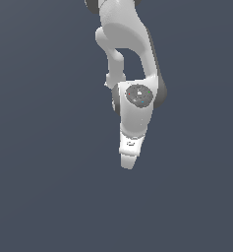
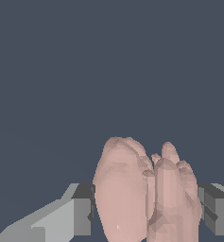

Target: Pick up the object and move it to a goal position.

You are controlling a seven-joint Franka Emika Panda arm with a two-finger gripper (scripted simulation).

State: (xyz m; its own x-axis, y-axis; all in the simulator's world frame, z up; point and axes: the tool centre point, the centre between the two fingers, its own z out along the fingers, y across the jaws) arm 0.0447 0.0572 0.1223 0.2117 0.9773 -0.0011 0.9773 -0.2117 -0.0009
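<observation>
object [image 2: 132,194]: pinkish-tan, lumpy, irregular lobes | fingers [image 2: 82,210]: one either side, contact cannot be told

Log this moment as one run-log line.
arm: white gripper pointing down | object: pinkish lumpy object between fingers | contact: cannot tell | exterior view: object hidden

Flat, even simulator lighting on a dull blue-grey backdrop; soft shading, no cast shadows, glare or blur; edges look blocky.
</observation>
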